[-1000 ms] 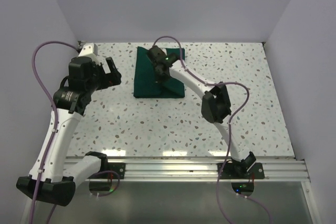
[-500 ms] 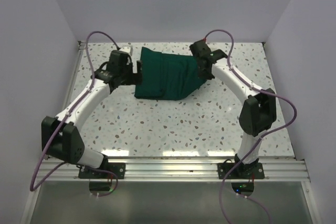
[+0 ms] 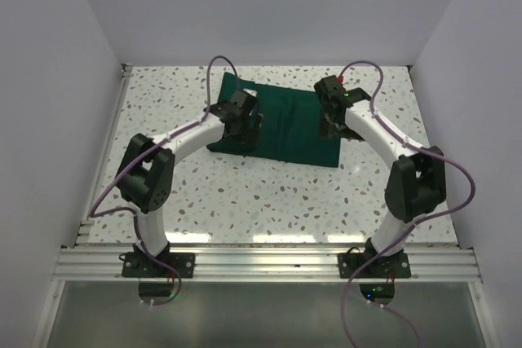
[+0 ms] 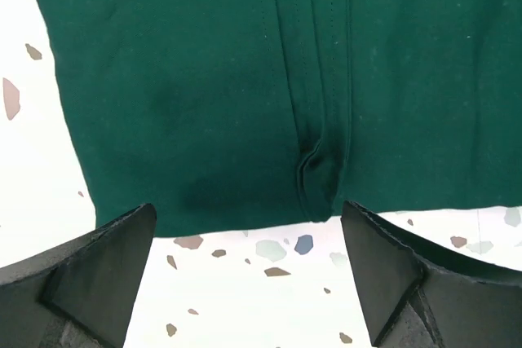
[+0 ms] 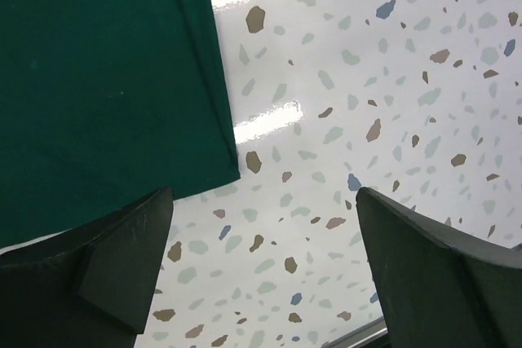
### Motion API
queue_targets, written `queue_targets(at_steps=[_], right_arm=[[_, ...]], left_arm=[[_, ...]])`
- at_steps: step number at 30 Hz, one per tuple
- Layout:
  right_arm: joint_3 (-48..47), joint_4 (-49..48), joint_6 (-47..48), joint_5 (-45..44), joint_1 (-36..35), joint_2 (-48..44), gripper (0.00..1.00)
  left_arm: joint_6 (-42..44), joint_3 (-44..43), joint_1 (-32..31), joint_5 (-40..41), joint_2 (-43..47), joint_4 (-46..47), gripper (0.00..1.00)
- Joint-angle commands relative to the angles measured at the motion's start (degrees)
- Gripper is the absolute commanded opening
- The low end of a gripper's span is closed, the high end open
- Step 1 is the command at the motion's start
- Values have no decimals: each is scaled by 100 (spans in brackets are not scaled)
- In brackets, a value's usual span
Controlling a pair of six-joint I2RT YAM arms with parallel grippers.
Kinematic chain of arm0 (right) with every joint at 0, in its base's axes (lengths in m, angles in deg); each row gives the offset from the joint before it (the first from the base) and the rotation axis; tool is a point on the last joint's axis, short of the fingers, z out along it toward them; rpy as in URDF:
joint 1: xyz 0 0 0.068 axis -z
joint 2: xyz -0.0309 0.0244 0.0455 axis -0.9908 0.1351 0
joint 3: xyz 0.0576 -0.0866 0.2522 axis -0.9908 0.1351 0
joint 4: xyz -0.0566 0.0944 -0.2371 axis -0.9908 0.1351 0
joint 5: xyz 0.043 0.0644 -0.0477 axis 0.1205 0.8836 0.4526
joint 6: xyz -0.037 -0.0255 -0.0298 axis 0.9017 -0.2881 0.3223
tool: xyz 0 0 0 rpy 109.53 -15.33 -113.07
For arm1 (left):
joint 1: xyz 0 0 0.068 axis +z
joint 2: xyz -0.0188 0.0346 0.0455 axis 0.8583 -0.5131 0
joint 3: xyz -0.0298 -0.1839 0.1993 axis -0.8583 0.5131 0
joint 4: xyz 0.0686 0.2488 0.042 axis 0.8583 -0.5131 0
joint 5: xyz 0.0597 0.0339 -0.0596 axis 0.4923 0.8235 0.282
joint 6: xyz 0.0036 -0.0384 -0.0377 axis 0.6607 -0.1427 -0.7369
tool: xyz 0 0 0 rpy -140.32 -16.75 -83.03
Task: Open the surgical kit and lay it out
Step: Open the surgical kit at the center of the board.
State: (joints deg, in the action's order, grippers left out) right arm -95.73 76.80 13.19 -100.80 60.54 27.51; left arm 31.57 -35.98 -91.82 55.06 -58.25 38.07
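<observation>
Green cloth wrap (image 3: pixel 289 132) lies beneath left tool (image 4: pixel 246 218) and right tool (image 5: pixel 265 197), both spread empty.

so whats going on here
A two-armed robot is working on a green cloth that lies flat on the table. The left gripper hangs open over one edge of the cloth. The right gripper is open over a corner on the cloth's right side. Neither holds anything. No tray or instruments are showing, so nothing is laid out yet.
</observation>
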Motion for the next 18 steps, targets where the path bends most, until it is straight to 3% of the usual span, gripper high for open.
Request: queue_targets(at_steps=[1,18], right_arm=[[59,-270,101,43,-54,-620,98],[174,-340,92,166,-46,-1060,99]], left_arm=[[136,-268,-45,172,-93,96,100],[330,-312,-458,75,-761,220,93]])
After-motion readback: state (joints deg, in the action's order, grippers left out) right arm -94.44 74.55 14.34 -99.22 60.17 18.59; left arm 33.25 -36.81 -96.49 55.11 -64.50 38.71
